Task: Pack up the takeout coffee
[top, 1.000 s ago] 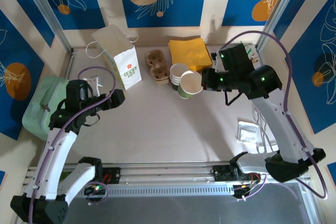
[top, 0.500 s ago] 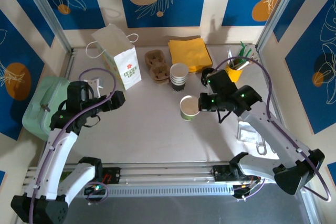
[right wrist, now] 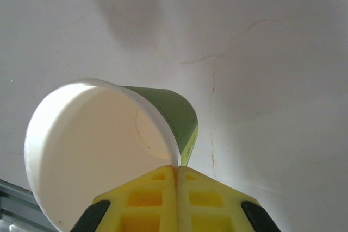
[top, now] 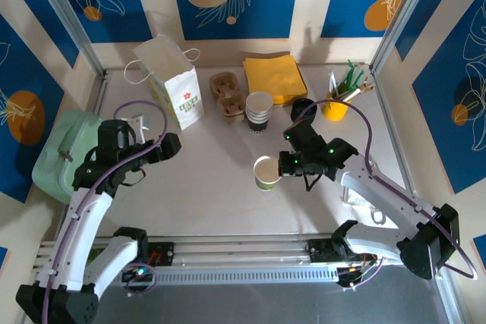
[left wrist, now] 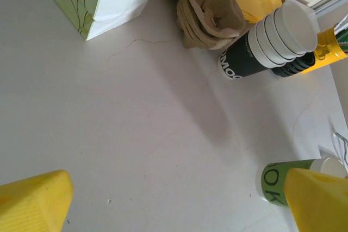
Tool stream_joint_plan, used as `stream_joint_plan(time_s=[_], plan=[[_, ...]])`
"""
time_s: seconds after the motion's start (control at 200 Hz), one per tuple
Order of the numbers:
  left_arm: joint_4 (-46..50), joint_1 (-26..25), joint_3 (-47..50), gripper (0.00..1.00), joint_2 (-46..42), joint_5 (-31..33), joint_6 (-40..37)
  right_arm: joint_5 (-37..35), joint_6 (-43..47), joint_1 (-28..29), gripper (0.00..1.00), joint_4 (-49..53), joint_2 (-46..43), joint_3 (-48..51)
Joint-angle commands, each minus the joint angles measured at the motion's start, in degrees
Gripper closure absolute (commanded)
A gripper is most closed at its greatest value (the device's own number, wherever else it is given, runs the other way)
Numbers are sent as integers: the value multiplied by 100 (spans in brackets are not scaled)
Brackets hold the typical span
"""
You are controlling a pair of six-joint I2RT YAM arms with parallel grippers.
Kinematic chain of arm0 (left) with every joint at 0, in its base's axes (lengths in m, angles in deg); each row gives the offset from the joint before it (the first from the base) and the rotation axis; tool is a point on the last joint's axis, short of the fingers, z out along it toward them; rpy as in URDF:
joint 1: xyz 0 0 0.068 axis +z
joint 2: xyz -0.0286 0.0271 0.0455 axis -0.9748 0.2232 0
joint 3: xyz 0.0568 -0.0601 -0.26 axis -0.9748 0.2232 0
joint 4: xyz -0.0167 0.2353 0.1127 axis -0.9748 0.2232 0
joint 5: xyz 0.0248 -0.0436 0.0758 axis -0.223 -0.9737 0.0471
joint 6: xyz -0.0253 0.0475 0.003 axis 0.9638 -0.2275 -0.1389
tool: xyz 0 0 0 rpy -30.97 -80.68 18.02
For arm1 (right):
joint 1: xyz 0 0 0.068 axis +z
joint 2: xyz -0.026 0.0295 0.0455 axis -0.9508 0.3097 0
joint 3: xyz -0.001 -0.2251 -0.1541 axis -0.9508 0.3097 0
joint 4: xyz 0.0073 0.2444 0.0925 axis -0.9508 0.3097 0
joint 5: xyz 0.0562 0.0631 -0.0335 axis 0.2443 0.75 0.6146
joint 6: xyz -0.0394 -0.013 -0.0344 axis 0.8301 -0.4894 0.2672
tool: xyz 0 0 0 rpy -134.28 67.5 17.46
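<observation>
The worktop [top: 213,187] carries every item listed here, largest first. A mint-green container [top: 57,153] sits at the worktop's edge behind my left end effector [top: 170,143]. A white paper bag [top: 178,85] with green lettering stands upright ahead and to the left of that end effector. A pile of yellow napkins [top: 275,77] lies beyond the bag, further ahead. A brown pulp cup carrier [top: 228,95] lies between the bag and the napkins, just beside a stack of dark cups [top: 259,110] with white rims. A yellow pot [top: 334,105] holding utensils stands beyond my right end effector [top: 282,166], well apart from it. The takeout cup, a green paper cup [top: 266,174] with a white inside, is at the tip of my right end effector, mouth up. My right end effector is clamped on the cup's rim, fingers [right wrist: 157,188] pressed together over the wall. I cannot tell whether the cup's base touches the worktop. My left end effector is spread fully apart and holds nothing, with the green paper cup well away from it.
</observation>
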Motion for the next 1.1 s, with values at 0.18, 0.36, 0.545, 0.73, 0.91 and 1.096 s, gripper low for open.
stream_joint_plan(time_s=[0.18, 0.36, 0.545, 0.73, 0.91, 1.096], plan=[[-51, -34, 125, 1, -52, -87, 110, -26, -222, 302, 100, -613, 269, 260], [-38, -29, 157, 1, -13, -85, 108, 3, -249, 353, 100, -693, 503, 209], [-121, -34, 178, 1, -5, -149, 143, -48, -223, 406, 100, -771, 627, 139], [-131, -27, 206, 1, -13, -151, 150, -185, -205, 432, 93, -807, 662, 114], [-9, -29, 154, 1, -4, -149, 113, -269, -258, 450, 92, -822, 688, 137], [-25, -29, 121, 0, -4, -131, 110, -269, -275, 452, 87, -842, 738, 136]])
